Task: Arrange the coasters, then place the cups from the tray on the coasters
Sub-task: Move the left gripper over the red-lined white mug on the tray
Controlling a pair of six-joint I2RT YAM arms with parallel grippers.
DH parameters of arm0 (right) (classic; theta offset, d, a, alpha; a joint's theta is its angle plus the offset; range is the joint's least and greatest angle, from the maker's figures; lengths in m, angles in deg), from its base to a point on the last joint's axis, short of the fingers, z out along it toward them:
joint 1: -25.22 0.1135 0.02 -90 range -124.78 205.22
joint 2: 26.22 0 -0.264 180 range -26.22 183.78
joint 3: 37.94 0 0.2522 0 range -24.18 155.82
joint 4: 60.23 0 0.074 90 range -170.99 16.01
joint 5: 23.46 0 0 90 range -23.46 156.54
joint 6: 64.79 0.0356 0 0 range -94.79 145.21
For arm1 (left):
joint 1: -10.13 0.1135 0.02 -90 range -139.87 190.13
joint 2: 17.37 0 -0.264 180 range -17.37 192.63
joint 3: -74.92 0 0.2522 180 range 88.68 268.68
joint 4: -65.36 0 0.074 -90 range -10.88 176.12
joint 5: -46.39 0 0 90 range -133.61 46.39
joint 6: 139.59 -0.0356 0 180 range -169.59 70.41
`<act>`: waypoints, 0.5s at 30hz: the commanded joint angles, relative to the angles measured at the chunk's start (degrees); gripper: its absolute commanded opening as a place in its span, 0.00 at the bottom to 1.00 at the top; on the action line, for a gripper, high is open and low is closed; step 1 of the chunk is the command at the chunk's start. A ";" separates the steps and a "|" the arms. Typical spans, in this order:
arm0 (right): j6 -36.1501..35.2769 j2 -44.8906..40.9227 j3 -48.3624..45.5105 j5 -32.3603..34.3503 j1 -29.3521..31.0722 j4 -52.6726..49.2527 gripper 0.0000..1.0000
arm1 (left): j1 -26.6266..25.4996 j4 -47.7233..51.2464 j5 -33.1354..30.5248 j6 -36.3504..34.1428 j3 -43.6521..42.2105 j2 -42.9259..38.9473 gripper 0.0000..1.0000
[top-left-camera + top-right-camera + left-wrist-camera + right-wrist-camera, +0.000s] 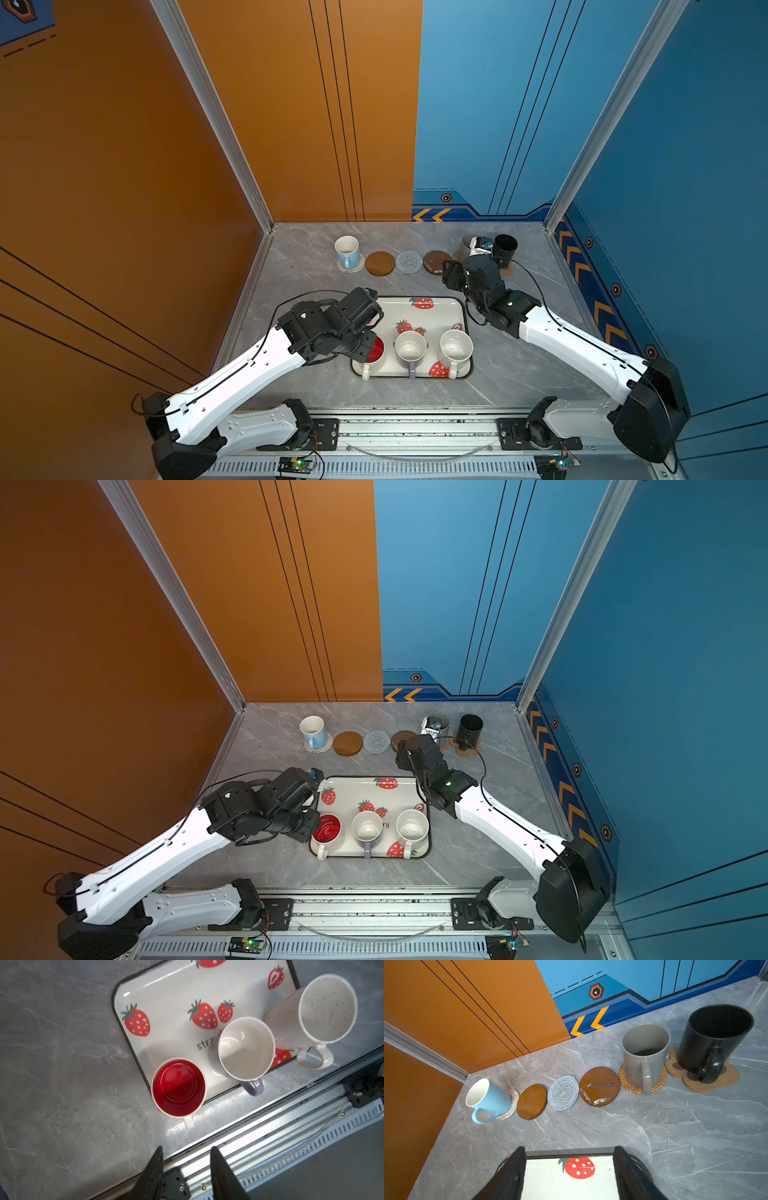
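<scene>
Left gripper [187, 1148] and right gripper [569, 1148] gape empty near the tray [166, 991]; three cups [178, 1086] wait on it, three stand on coasters [658, 1083] beyond it, three coasters bare.

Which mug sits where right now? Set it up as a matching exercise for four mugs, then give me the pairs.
Mugs
1. light blue mug
2. grey mug
3. black mug
4. red-lined mug

Places
A. on the strawberry tray
B. on the paw-shaped coaster
C. on the beige woven coaster
D. on the rattan coaster

Pairs: 1-C, 2-D, 3-B, 4-A
</scene>
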 commanded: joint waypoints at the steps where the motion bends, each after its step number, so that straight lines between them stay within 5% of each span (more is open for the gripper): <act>1: 1.24 -0.03 -0.32 -1.55 0.01 2.02 0.65 | -1.61 4.34 0.97 4.71 -4.02 -1.35 0.40; 15: 2.18 2.34 0.34 -3.90 0.17 3.58 0.65 | -7.67 -3.52 1.64 11.83 -11.77 -0.79 0.47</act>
